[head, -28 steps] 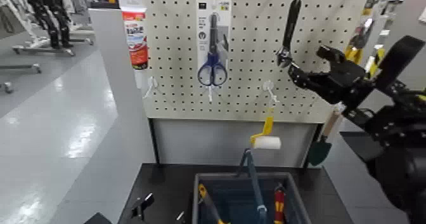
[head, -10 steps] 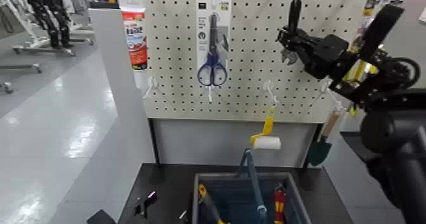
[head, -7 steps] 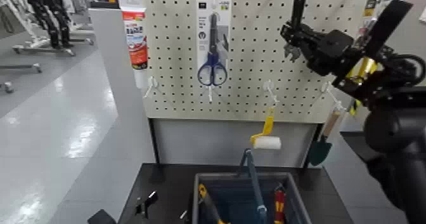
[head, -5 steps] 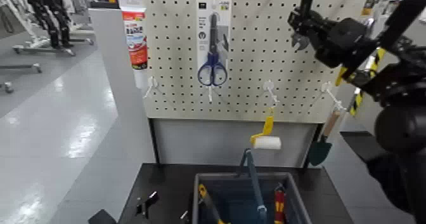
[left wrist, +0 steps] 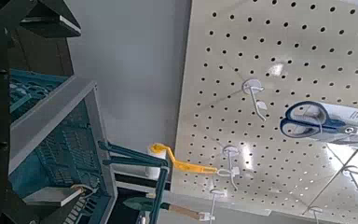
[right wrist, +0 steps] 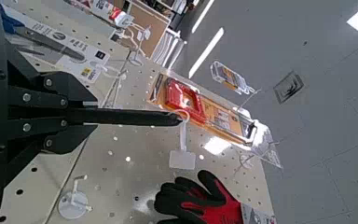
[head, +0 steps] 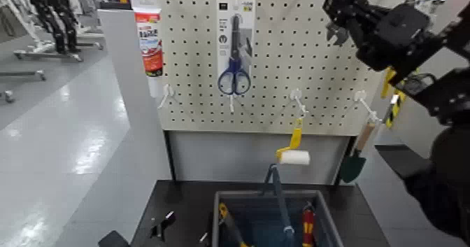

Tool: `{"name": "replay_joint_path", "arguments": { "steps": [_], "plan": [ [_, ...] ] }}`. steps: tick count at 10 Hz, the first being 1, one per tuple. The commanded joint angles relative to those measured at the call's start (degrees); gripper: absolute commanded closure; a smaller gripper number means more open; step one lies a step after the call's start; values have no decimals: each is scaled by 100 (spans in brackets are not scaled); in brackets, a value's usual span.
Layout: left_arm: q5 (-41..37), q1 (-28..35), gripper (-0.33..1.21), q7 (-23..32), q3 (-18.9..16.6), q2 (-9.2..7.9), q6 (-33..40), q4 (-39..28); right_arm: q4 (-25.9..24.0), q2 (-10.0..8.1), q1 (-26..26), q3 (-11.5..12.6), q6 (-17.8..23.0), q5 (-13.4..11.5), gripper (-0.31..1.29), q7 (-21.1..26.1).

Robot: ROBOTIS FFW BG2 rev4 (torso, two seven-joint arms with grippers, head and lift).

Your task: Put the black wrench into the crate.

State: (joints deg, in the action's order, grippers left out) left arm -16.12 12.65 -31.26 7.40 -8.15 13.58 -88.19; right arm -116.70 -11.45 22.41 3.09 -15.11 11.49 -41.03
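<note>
The black wrench (head: pixel 336 33) is up at the right of the pegboard (head: pixel 269 117), clenched in our right gripper (head: pixel 343 13), with its silvery jaw pointing down and its dark handle rising above the grip. A moment ago it hung from its hook with the gripper's fingers spread just beside it; now we have it gripped and have drawn it up and to the right. So the grasp looks made, and the carry comes next, though we cannot tell whether the handle's end is quite free of the hook. If it catches, the wrench could twist or slip.

Below waits the crate (head: pixel 217 225), with a yellow-and-black tool (head: pixel 225 213) and a red tool (head: pixel 308 225) inside. We judge that we must bring the wrench down clear of the paint roller (head: pixel 294 157). Our left gripper (left wrist: pixel 63 110) waits beside the crate, released and empty.

As for writing, the red-and-white tube (head: pixel 149 40) carries bold lettering and the scissors card (head: pixel 224 26) small print with a dark logo; we can read neither surely, nor any brand.
</note>
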Motion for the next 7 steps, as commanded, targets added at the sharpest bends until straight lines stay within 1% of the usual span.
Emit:
{"name": "replay_joint_path", "arguments": {
  "steps": [1,2,3,4,5,7],
  "plan": [
    [12,-8,11,-3,-2,6,-22,4,-231,178,-536,25,-220,169,113,157],
    [12,-8,11,-3,-11,15,-31,4,-283,266,-799,51,-282,310,113,192],
    [12,-8,11,-3,-11,15,-31,4,-327,292,-1063,69,-466,336,113,227],
    [12,-8,11,-3,-11,15,-31,4,-327,266,-1336,95,-633,380,113,297],
    [12,-8,11,-3,-20,24,-31,4,-310,310,-1590,130,-783,415,113,341],
    [21,-8,11,41,-20,33,22,65,-178,363,-1907,157,-853,415,113,385]
  ]
}}
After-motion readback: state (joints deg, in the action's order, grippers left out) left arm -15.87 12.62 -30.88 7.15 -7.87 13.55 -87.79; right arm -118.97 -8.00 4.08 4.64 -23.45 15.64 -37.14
